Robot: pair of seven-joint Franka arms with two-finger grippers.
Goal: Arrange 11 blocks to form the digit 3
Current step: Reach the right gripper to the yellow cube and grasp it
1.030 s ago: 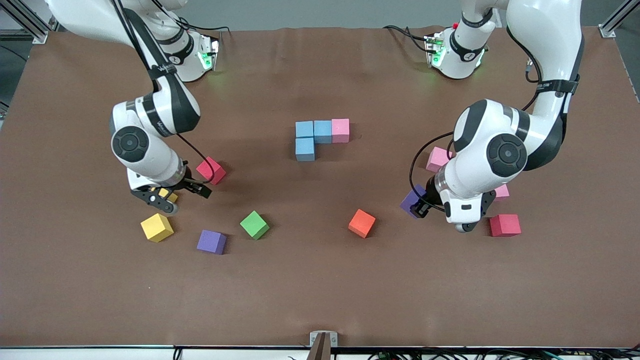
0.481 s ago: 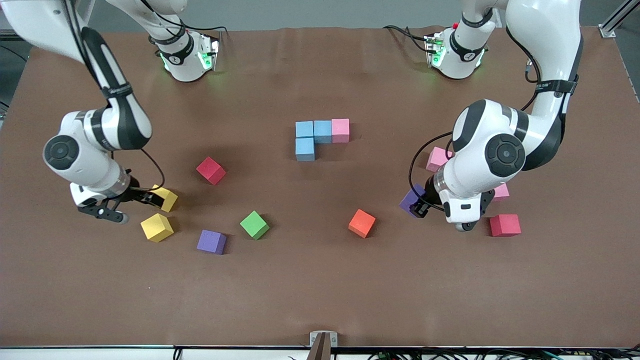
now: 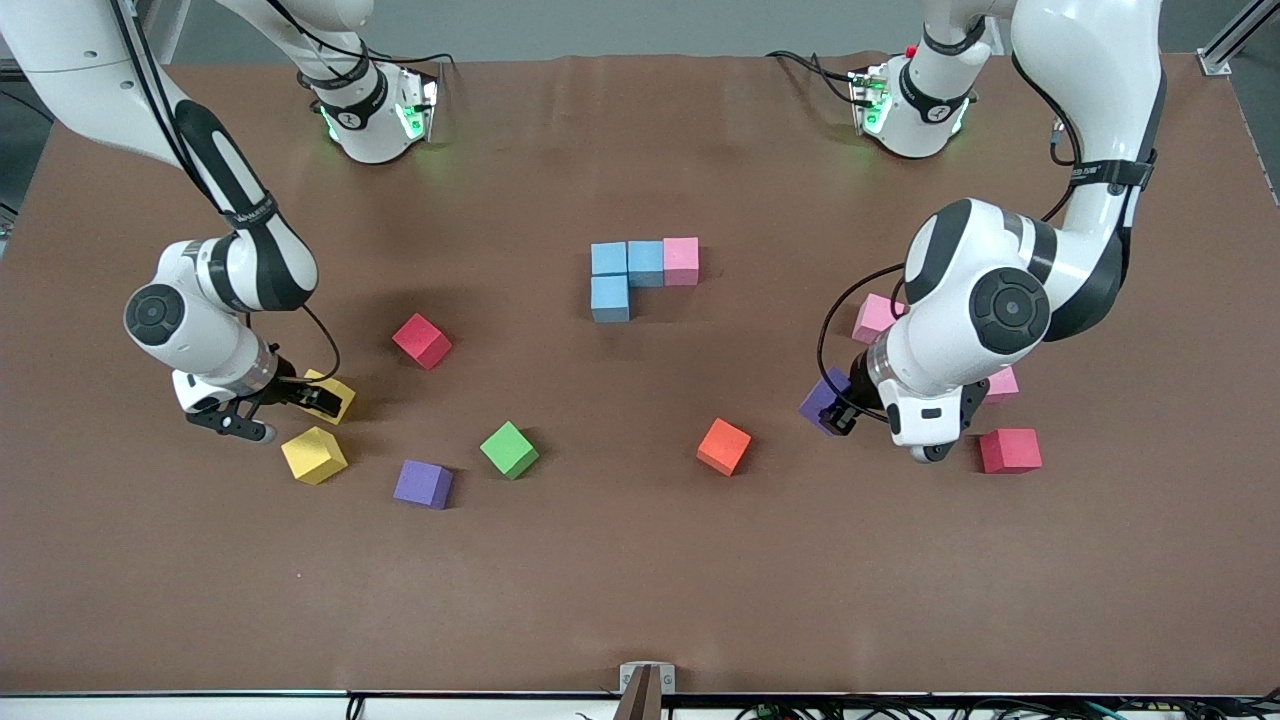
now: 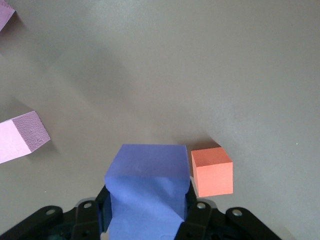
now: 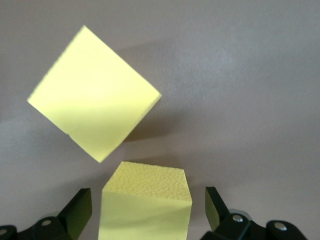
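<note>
**Mia:** How much of the number three is made?

**Ben:** Only a little bit. Four blocks sit together in the middle of the bench (image 3: 640,600). Three are in a row: a light blue block (image 3: 608,258), another light blue one (image 3: 646,263) and a pink block (image 3: 681,260), all touching. A third light blue block (image 3: 610,298) sits tight against the first blue one, on the side nearer the front camera. That looks like the top of the three and the start of its side.

**Mia:** So seven more are needed?

**Ben:** Yes, I think so. The rest lie apart. The left gripper (image 3: 838,418) has its jaws closed on a purple block (image 4: 148,192). The orange block (image 3: 723,446) lies on the bench close by. Two more pink blocks are at that end, one (image 3: 876,317) peeking out past the arm and one (image 3: 1003,383) mostly hidden.

**Mia:** And the other arm?

**Ben:** The right gripper (image 3: 262,408) is low by the two yellow blocks. Its jaws are wide, with one yellow block (image 5: 146,207) sitting between them, not squeezed. The other yellow block (image 3: 314,454) lies just beside it. A second purple block (image 3: 423,483) and a green block (image 3: 509,449) wait near there too.

**Mia:** What about the red ones?

**Ben:** One red cube (image 3: 421,340) and another red cube (image 3: 1009,450) sit off by themselves. I think they stay out.
</note>
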